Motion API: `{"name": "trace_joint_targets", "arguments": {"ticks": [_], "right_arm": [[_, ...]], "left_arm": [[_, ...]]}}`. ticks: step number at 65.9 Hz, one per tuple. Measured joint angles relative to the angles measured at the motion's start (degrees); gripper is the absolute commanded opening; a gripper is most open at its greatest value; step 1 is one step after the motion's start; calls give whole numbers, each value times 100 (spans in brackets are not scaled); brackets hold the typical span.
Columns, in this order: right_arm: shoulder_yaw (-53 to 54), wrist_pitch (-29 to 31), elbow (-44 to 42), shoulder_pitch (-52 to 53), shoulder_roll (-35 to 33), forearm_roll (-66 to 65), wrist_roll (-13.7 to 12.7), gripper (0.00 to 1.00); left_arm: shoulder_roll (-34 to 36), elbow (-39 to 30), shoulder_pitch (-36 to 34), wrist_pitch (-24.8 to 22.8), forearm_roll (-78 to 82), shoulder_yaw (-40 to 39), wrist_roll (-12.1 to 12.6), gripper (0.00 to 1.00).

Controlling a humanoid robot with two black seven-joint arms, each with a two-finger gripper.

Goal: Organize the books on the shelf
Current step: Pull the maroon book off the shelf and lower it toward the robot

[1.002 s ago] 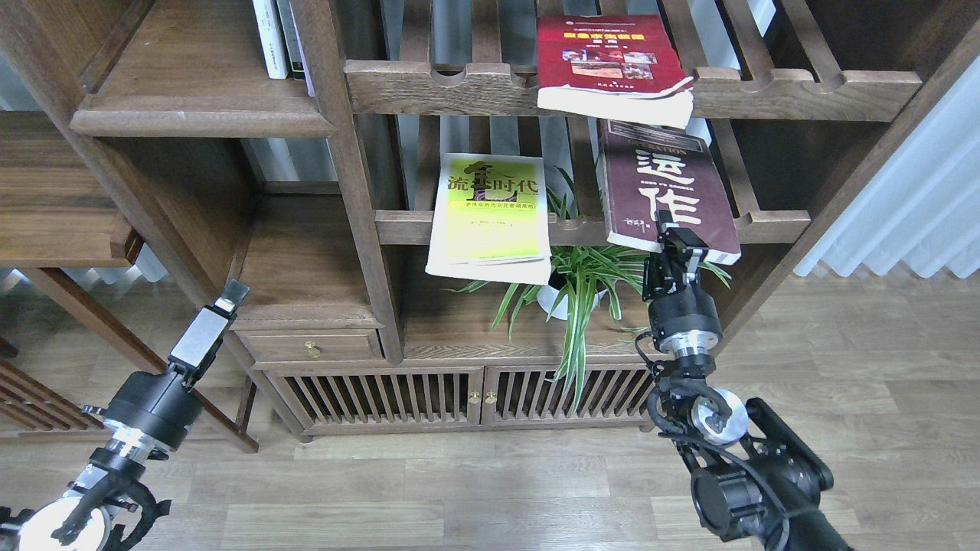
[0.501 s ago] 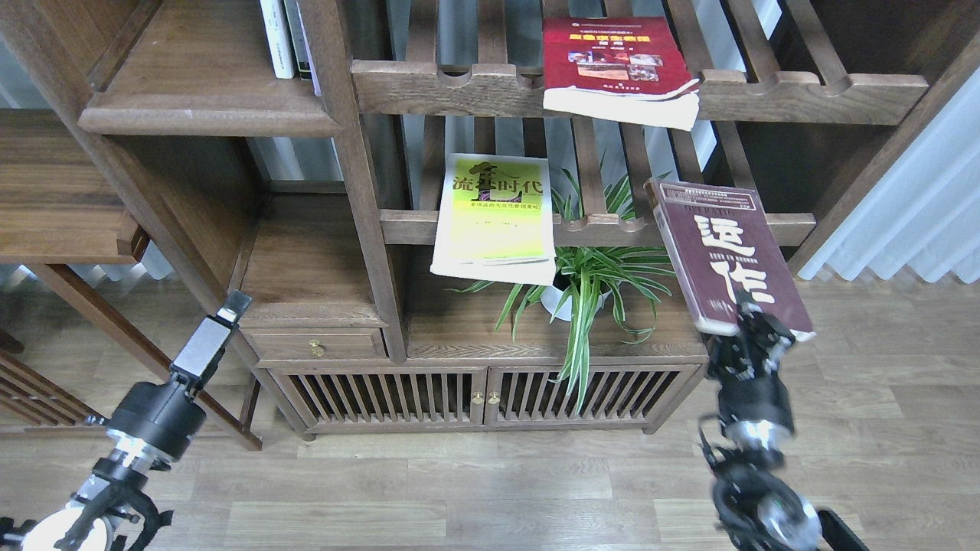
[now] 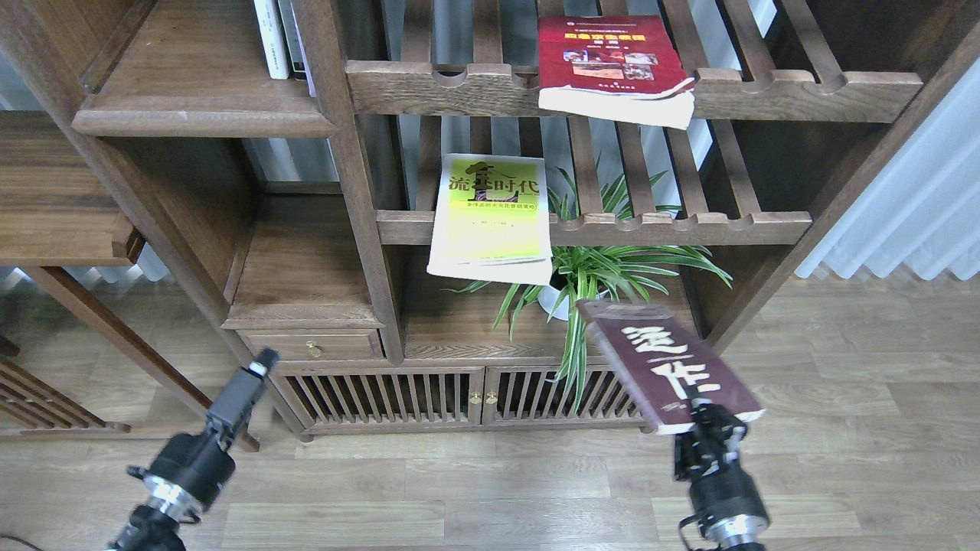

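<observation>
My right gripper is shut on the near edge of the dark maroon book with white characters and holds it tilted in the air, low in front of the cabinet. The red book lies on the upper slatted rack, overhanging its front rail. The lime-yellow book lies on the lower slatted rack, overhanging too. The solid flat shelf with a rounded front edge is at the upper left. My left gripper is low at the left, empty, its fingers seen end-on.
Slim white and grey books stand at the right end of the solid shelf. A potted spider plant sits under the lower rack. A low cabinet with slatted doors and wood floor lie below.
My right gripper has pulled the maroon book off the lower rack and brought it down and toward me. My left gripper has moved right and lower.
</observation>
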Motion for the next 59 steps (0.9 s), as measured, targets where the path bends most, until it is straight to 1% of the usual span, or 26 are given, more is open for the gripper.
{"name": "trace_joint_targets", "arguments": {"ticks": [6, 12, 27, 36, 53, 59], "right_arm": [[-536, 0, -281, 319, 103, -11, -107, 8], [-808, 0, -478, 528, 263, -22, -261, 8], [-1128, 0, -554, 588, 468, -134, -783, 9], [-1348, 0, -558, 583, 487, -146, -870, 9], [-1734, 0, -559, 574, 482, -167, -895, 9], [-1839, 0, -558, 568, 486, -178, -895, 9]], "left_arm": [[11, 36, 47, 0, -310, 123, 32, 100], [69, -12, 65, 0, -791, 485, 50, 100], [735, -255, 109, 0, -2042, 1405, 21, 100], [961, -296, 113, 0, -2417, 1853, 15, 100], [960, -318, 237, 0, -2465, 2103, -10, 100], [956, -318, 255, 0, -2462, 2156, 15, 100]]}}
